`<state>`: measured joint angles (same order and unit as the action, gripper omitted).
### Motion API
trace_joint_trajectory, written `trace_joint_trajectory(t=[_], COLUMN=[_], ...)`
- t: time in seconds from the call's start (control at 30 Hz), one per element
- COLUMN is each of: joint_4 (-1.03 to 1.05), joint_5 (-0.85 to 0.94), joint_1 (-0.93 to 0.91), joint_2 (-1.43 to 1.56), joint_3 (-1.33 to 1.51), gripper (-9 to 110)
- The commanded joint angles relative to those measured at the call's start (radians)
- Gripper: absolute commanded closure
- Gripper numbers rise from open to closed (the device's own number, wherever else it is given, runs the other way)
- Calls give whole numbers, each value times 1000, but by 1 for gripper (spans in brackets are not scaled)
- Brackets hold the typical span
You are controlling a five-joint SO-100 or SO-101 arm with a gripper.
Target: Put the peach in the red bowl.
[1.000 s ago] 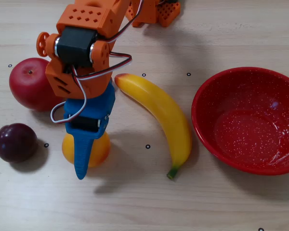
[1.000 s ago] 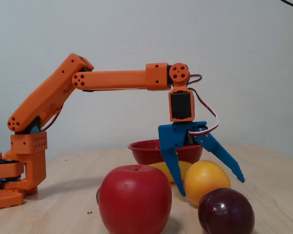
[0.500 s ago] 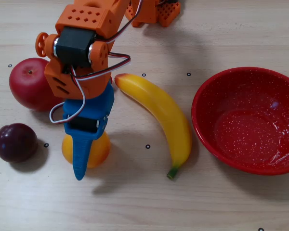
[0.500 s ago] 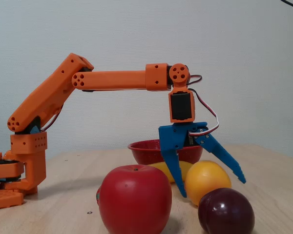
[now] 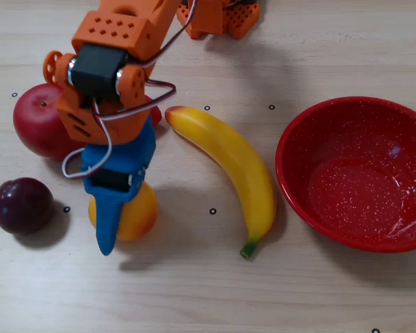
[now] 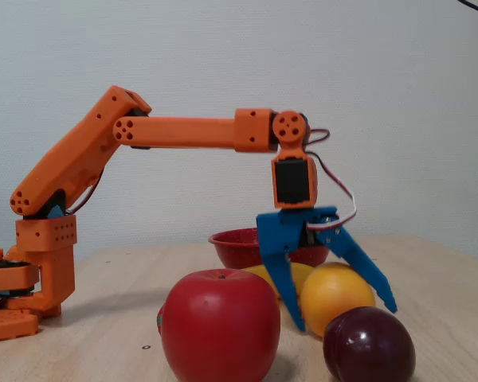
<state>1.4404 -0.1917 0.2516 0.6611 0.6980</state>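
Observation:
The yellow-orange peach (image 5: 137, 215) rests on the wooden table, left of centre in the overhead view. In the fixed view it (image 6: 334, 293) sits between the blue fingers. My gripper (image 5: 114, 211) (image 6: 344, 317) is open and lowered over the peach, with one finger on each side of it. One finger points straight down and the other slants outward. I cannot tell whether either finger touches the peach. The glossy red speckled bowl (image 5: 360, 180) stands empty at the right of the overhead view and behind the gripper in the fixed view (image 6: 235, 243).
A big red apple (image 5: 38, 118) (image 6: 219, 330) and a dark purple plum (image 5: 22, 205) (image 6: 369, 346) lie close to the peach. A yellow banana (image 5: 229, 166) lies between the peach and the bowl. The arm's base (image 5: 218, 17) (image 6: 32, 263) stands at the table's far edge.

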Motion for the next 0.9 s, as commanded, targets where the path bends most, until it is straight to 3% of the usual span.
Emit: trace_joint_trajectory(t=[0.0, 0.13, 0.57, 0.87], joint_4=[-11, -8, 87, 158], joint_5=[-18, -43, 173, 242], joint_1=[26, 23, -78, -425], joint_2=[140, 141, 443, 736], joint_3=[-25, -25, -267, -209], gripper=[71, 101, 101, 101])
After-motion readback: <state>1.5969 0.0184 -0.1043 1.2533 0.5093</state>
